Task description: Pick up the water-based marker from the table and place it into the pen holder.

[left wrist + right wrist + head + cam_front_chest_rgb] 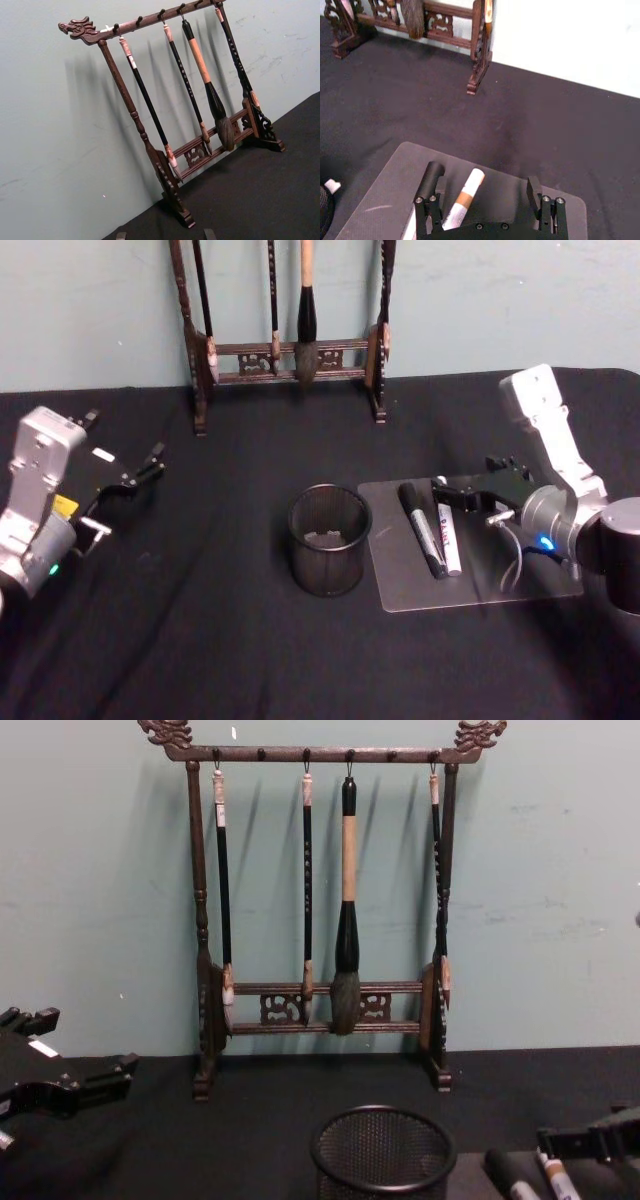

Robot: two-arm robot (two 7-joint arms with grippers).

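The pen holder (328,540), a round black mesh cup, stands upright mid-table and also shows in the chest view (383,1150). To its right, two markers lie side by side on a grey mat (500,575): a black-capped marker (420,528) and a white marker (447,538) with an orange band (465,197). I cannot tell which one is the water-based marker. My right gripper (452,496) hovers open just above the markers' far ends, the black-capped one lying outside its fingers (422,212). My left gripper (140,475) is parked open at the far left.
A tall wooden brush rack (285,350) with several hanging brushes stands at the back against the wall. The black cloth (200,640) covers the table. The mat sits close to the pen holder's right side.
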